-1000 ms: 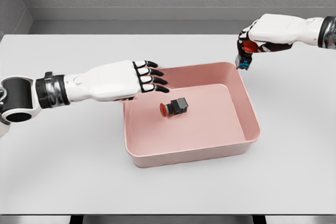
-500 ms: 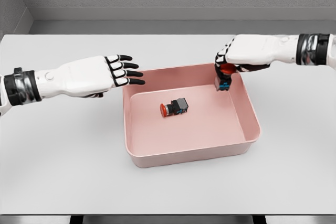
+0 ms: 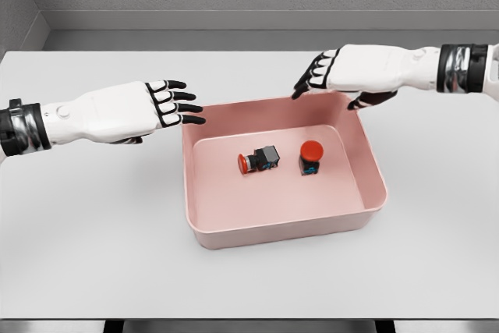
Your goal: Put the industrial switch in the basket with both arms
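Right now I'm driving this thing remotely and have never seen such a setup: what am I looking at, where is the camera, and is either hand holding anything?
This is a simulated humanoid robot, seen from a camera on its own head, looking down at a white table. The two white arms are its own. The left hand comes in from the picture's left, the right hand from the right. Both have their fingers spread and hold nothing.

On the table sits a pink basket. Inside it are two industrial switches with red buttons: one lying on its side, the other standing upright just to its right. The right hand hovers over the basket's far rim, the left beside its far left corner.
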`<action>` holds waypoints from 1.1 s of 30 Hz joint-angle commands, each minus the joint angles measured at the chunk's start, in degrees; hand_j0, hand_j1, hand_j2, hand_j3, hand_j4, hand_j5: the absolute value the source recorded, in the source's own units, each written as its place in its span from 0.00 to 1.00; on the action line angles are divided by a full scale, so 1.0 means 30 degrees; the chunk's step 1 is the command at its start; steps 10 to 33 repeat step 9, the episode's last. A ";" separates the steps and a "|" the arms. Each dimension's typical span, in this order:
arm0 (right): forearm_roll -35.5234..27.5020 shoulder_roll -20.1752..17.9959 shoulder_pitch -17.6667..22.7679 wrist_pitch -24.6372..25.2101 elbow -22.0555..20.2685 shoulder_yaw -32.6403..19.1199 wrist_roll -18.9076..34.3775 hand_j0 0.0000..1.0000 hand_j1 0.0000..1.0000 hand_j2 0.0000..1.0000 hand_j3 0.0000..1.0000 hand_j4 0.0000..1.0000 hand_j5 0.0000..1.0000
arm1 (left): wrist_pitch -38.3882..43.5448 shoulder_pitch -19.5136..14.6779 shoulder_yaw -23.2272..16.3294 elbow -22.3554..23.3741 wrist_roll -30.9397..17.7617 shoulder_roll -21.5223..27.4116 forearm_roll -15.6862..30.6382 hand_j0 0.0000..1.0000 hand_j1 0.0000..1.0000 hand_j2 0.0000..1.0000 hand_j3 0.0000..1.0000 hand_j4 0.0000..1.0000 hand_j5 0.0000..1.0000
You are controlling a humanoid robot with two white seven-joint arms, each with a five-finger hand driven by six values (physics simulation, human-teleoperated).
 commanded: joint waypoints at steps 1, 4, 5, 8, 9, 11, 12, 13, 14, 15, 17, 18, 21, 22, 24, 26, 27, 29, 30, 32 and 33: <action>-0.0130 -0.0400 0.0028 0.0033 0.0121 -0.0611 0.0015 1.00 1.00 1.00 1.00 1.00 1.00 | 0.0009 0.0000 0.0017 0.0023 0.0008 0.0028 0.0086 1.00 1.00 1.00 1.00 1.00 1.00; -0.0189 -0.1777 0.0585 0.0033 0.1146 -0.1050 -0.0014 1.00 1.00 1.00 1.00 1.00 1.00 | 0.0009 0.0000 0.0017 0.0053 0.0008 0.0175 0.0086 1.00 1.00 1.00 1.00 1.00 1.00; -0.0247 -0.1954 0.0760 0.0033 0.1468 -0.1284 -0.0014 1.00 1.00 1.00 1.00 1.00 1.00 | 0.0009 0.0000 0.0017 0.0053 0.0008 0.0204 0.0086 1.00 1.00 1.00 1.00 1.00 1.00; -0.0247 -0.2276 0.2079 0.0033 0.2113 -0.2691 -0.0014 1.00 1.00 1.00 1.00 1.00 1.00 | 0.0009 0.0000 0.0017 0.0053 0.0008 0.0204 0.0115 1.00 1.00 1.00 1.00 1.00 1.00; -0.0276 -0.2305 0.2079 0.0033 0.2142 -0.2691 -0.0014 1.00 1.00 1.00 1.00 1.00 1.00 | 0.0009 0.0000 0.0017 0.0082 0.0008 0.0204 0.0086 1.00 1.00 1.00 1.00 1.00 1.00; -0.0276 -0.2305 0.2079 0.0033 0.2142 -0.2691 -0.0014 1.00 1.00 1.00 1.00 1.00 1.00 | 0.0009 0.0000 0.0017 0.0082 0.0008 0.0204 0.0086 1.00 1.00 1.00 1.00 1.00 1.00; -0.0276 -0.2305 0.2079 0.0033 0.2142 -0.2691 -0.0014 1.00 1.00 1.00 1.00 1.00 1.00 | 0.0009 0.0000 0.0017 0.0082 0.0008 0.0204 0.0086 1.00 1.00 1.00 1.00 1.00 1.00; -0.0276 -0.2305 0.2079 0.0033 0.2142 -0.2691 -0.0014 1.00 1.00 1.00 1.00 1.00 1.00 | 0.0009 0.0000 0.0017 0.0082 0.0008 0.0204 0.0086 1.00 1.00 1.00 1.00 1.00 1.00; -0.0276 -0.2305 0.2079 0.0033 0.2142 -0.2691 -0.0014 1.00 1.00 1.00 1.00 1.00 1.00 | 0.0009 0.0000 0.0017 0.0082 0.0008 0.0204 0.0086 1.00 1.00 1.00 1.00 1.00 1.00; -0.0276 -0.2305 0.2079 0.0033 0.2142 -0.2691 -0.0014 1.00 1.00 1.00 1.00 1.00 1.00 | 0.0009 0.0000 0.0017 0.0082 0.0008 0.0204 0.0086 1.00 1.00 1.00 1.00 1.00 1.00; -0.0276 -0.2305 0.2079 0.0033 0.2142 -0.2691 -0.0014 1.00 1.00 1.00 1.00 1.00 1.00 | 0.0009 0.0000 0.0017 0.0082 0.0008 0.0204 0.0086 1.00 1.00 1.00 1.00 1.00 1.00; -0.0276 -0.2305 0.2079 0.0033 0.2142 -0.2691 -0.0014 1.00 1.00 1.00 1.00 1.00 1.00 | 0.0009 0.0000 0.0017 0.0082 0.0008 0.0204 0.0086 1.00 1.00 1.00 1.00 1.00 1.00; -0.0276 -0.2305 0.2079 0.0033 0.2142 -0.2691 -0.0014 1.00 1.00 1.00 1.00 1.00 1.00 | 0.0009 0.0000 0.0017 0.0082 0.0008 0.0204 0.0086 1.00 1.00 1.00 1.00 1.00 1.00; -0.0276 -0.2305 0.2079 0.0033 0.2142 -0.2691 -0.0014 1.00 1.00 1.00 1.00 1.00 1.00 | 0.0009 0.0000 0.0017 0.0082 0.0008 0.0204 0.0086 1.00 1.00 1.00 1.00 1.00 1.00; -0.0276 -0.2305 0.2079 0.0033 0.2142 -0.2691 -0.0014 1.00 1.00 1.00 1.00 1.00 1.00 | 0.0009 0.0000 0.0017 0.0082 0.0008 0.0204 0.0086 1.00 1.00 1.00 1.00 1.00 1.00; -0.0276 -0.2305 0.2079 0.0033 0.2142 -0.2691 -0.0014 1.00 1.00 1.00 1.00 1.00 1.00 | 0.0009 0.0000 0.0017 0.0082 0.0008 0.0204 0.0086 1.00 1.00 1.00 1.00 1.00 1.00; -0.0276 -0.2305 0.2079 0.0033 0.2142 -0.2691 -0.0014 1.00 1.00 1.00 1.00 1.00 1.00 | 0.0009 0.0000 0.0017 0.0082 0.0008 0.0204 0.0086 1.00 1.00 1.00 1.00 1.00 1.00; -0.0276 -0.2305 0.2079 0.0033 0.2142 -0.2691 -0.0014 1.00 1.00 1.00 1.00 1.00 1.00 | 0.0009 0.0000 0.0017 0.0082 0.0008 0.0204 0.0086 1.00 1.00 1.00 1.00 1.00 1.00; -0.0276 -0.2305 0.2079 0.0033 0.2142 -0.2691 -0.0014 1.00 1.00 1.00 1.00 1.00 1.00 | 0.0009 0.0000 0.0017 0.0082 0.0008 0.0204 0.0086 1.00 1.00 1.00 1.00 1.00 1.00; -0.0276 -0.2305 0.2079 0.0033 0.2142 -0.2691 -0.0014 1.00 1.00 1.00 1.00 1.00 1.00 | 0.0009 0.0000 0.0017 0.0082 0.0008 0.0204 0.0086 1.00 1.00 1.00 1.00 1.00 1.00; -0.0276 -0.2305 0.2079 0.0033 0.2142 -0.2691 -0.0014 1.00 1.00 1.00 1.00 1.00 1.00 | 0.0009 0.0000 0.0017 0.0082 0.0008 0.0204 0.0086 1.00 1.00 1.00 1.00 1.00 1.00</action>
